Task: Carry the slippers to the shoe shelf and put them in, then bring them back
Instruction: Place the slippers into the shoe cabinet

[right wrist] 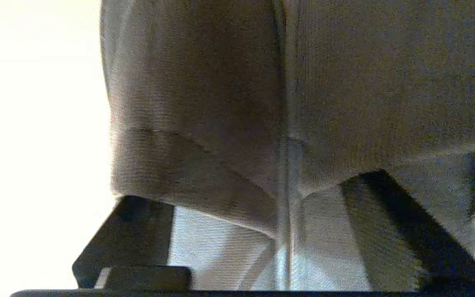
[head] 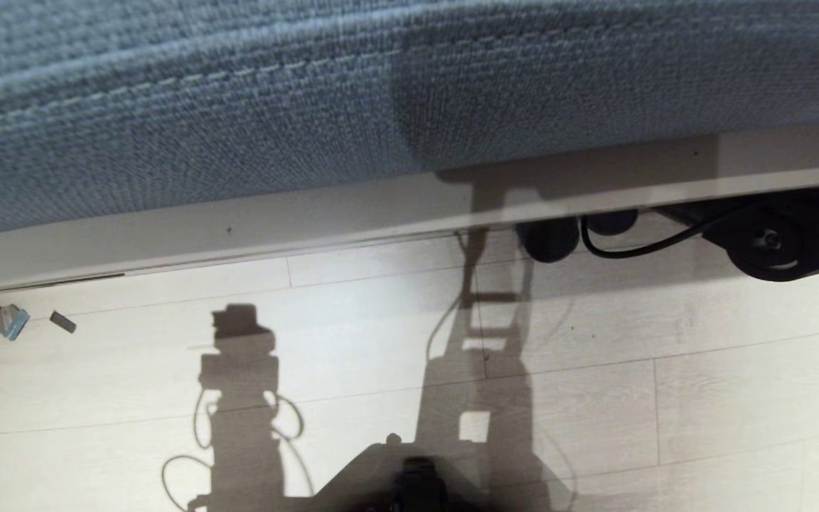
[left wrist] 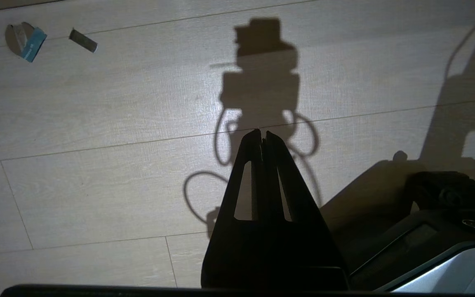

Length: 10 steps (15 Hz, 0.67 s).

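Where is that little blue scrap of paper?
The blue scrap lies on the pale wood floor at the head view's far left, beside a small grey strip.

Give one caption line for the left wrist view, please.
Left hand shut above pale wood floor.

No readable text, scrap with blue strip on the floor carries marks too small to make out

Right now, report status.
Left pincer shut, over floor. Right pincer open, fabric close ahead. Slippers not seen. Scraps on floor, left.
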Available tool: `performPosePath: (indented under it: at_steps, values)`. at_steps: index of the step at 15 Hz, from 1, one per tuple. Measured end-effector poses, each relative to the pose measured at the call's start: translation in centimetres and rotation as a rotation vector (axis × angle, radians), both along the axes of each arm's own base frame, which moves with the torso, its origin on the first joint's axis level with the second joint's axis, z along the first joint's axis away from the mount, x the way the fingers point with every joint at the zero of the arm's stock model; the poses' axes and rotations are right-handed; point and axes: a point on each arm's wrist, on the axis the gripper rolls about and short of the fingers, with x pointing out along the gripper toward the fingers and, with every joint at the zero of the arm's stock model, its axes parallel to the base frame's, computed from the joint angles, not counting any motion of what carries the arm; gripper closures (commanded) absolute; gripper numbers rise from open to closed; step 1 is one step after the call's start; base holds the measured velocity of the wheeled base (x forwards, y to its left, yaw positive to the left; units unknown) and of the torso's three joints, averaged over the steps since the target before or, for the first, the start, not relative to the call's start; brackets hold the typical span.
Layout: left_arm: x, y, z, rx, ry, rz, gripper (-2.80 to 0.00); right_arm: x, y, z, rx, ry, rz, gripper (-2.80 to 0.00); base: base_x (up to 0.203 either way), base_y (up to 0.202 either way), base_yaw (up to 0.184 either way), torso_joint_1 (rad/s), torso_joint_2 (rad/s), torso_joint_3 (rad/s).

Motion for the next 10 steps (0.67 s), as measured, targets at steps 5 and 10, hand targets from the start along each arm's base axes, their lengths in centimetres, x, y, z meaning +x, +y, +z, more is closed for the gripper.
performPosePath:
  at_steps: [5, 10]
  values:
    - [0.0, 0.0, 0.0, -0.002, 0.000, 0.000, 0.00, -0.4, 0.4, -0.8, -0.011, 0.028, 0.010, -2.80, 0.000, 0.000, 0.000, 0.000, 0.00, 0.000]
    - [0.0, 0.0, 0.0, -0.002, 0.000, 0.000, 0.00, -0.9, 0.4, -1.3, -0.044, 0.040, -0.017, -2.80, 0.000, 0.000, 0.000, 0.000, 0.00, 0.000]
